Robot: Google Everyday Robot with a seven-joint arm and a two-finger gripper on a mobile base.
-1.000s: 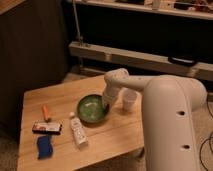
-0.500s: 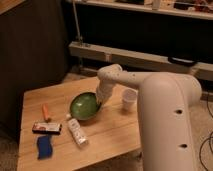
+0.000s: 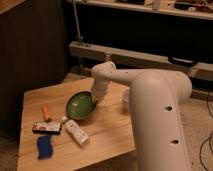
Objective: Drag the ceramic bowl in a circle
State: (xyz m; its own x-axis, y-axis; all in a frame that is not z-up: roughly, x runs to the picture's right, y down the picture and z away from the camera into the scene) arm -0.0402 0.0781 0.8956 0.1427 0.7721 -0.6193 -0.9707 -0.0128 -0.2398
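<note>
The ceramic bowl [image 3: 80, 106], green and glossy with a darker rim, sits left of the wooden table's [image 3: 107, 135] middle, its right side slightly raised. My gripper [image 3: 95, 98] reaches down from the white arm [image 3: 150, 105] and is shut on the bowl's right rim. The arm crosses the table's right side and fills the frame's lower right.
A small white cup [image 3: 125, 101] peeks out behind the arm, right of the bowl. In front of the bowl lie a white bottle [image 3: 76, 132], a black-and-white block, an orange stick [image 3: 46, 112] and a blue sponge [image 3: 45, 146]. A dark cabinet stands left.
The gripper has pulled the bowl leftward across the table, closer to the orange stick and the bottle. The arm swung left with it and now covers most of the white cup.
</note>
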